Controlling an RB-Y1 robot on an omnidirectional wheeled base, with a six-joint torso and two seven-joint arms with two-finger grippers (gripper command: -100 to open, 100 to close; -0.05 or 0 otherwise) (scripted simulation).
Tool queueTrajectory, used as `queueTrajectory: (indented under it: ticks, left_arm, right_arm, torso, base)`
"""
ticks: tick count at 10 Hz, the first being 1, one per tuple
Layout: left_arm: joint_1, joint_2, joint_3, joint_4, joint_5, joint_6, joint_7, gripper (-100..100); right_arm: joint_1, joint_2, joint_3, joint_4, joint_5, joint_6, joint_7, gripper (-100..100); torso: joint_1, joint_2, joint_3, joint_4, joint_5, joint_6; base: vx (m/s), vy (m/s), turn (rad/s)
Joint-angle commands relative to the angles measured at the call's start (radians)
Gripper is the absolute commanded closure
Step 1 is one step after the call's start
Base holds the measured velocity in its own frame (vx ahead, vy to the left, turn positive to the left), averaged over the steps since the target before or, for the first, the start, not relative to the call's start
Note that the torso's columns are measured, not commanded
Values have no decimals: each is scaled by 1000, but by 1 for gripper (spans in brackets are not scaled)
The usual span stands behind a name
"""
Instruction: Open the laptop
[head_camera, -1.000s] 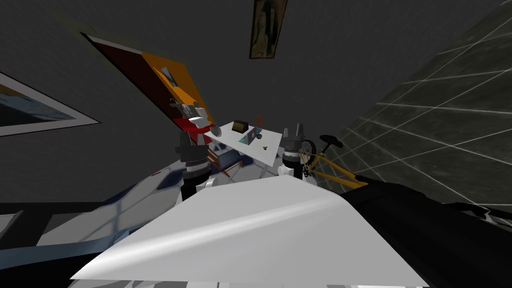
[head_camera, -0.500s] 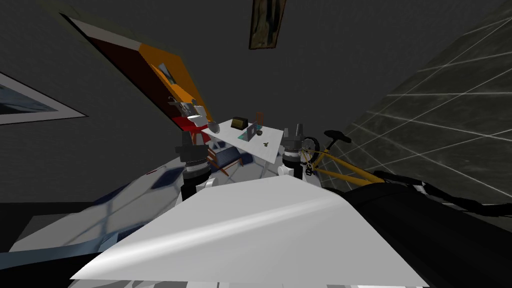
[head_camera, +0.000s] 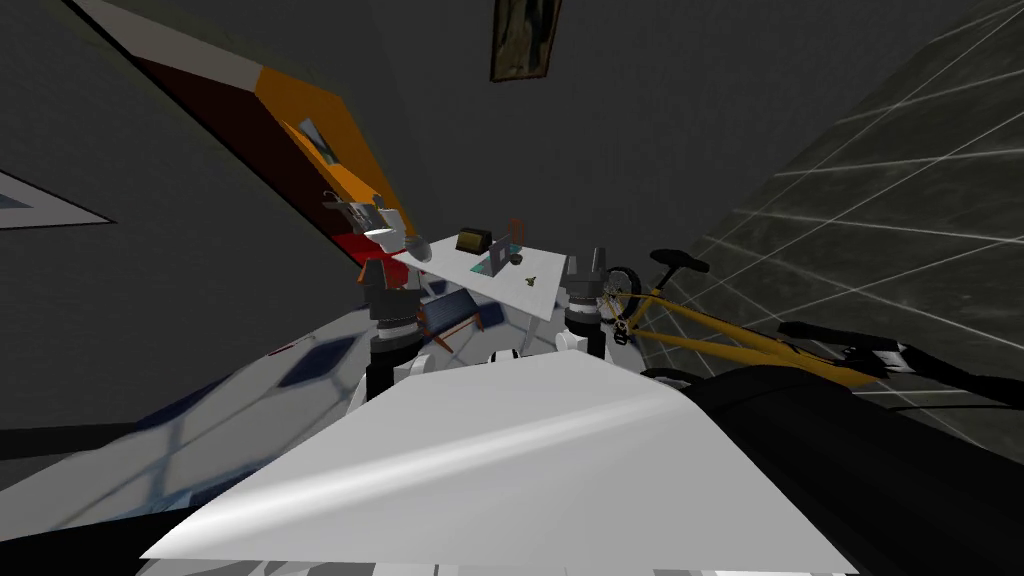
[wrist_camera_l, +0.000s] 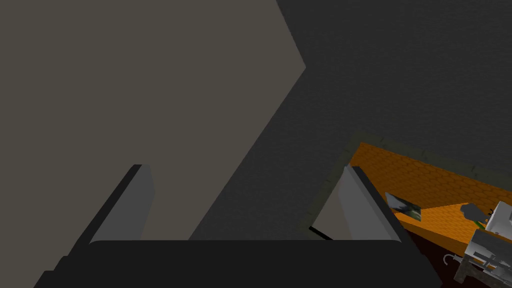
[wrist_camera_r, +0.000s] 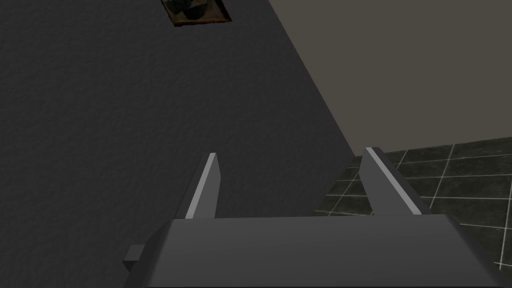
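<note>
1. Two pincers, left gripper (wrist_camera_l: 247, 170) and right gripper (wrist_camera_r: 292, 151), both released and empty
2. The laptop (head_camera: 499, 258) sits on the white table (head_camera: 535, 292), frame centre, well apart
3. Probably light, rigid, fragile at the hinge: lift the lid's front edge

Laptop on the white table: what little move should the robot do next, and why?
Probably drive closer to the white table: the laptop sits well ahead of the open left claw and open right claw, both empty.
</note>
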Motion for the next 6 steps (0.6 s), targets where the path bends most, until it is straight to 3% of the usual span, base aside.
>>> queueTrajectory:
  ticks: [1, 6]
  left_arm:
    - [-31, 44, 16, 37, -12, 60, -3, -100]
    - [-97, 74, 42, 109, -34, 158, -11, -100]
  right_arm:
    - [0, 0, 0, 0, 0, 0, 0, 0]
    - [0, 0, 0, 0, 0, 0, 0, 0]
  torso:
    - [0, 1, -1, 1, 0, 0]
    - [0, 3, 0, 2, 0, 0]
  base:
    - [45, 1, -204]
    - [35, 3, -160]
